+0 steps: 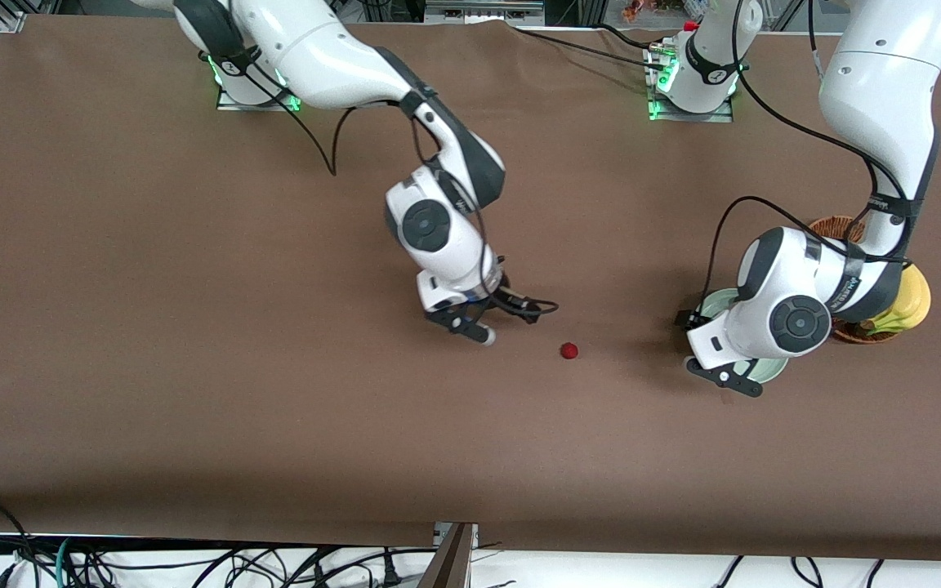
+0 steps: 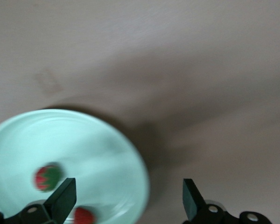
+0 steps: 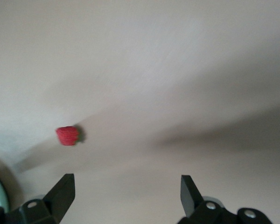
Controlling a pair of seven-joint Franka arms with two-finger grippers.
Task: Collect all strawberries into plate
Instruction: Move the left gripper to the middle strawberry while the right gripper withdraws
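The right gripper (image 1: 483,320) is hanging low over the middle of the table, fingers spread apart. The left gripper (image 1: 724,377) is hovering toward the left arm's end, fingers spread wide.

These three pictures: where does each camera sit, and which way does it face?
Front view: high across the table, facing both arms' bases; shows both arms, partly cut off at the top.
Left wrist view: on the left arm, looking down at the plate holding two strawberries; its open fingers show.
Right wrist view: on the right arm, looking down at a lone strawberry on the table; open fingers show.
Shared: that lone strawberry appears in front and right wrist views.
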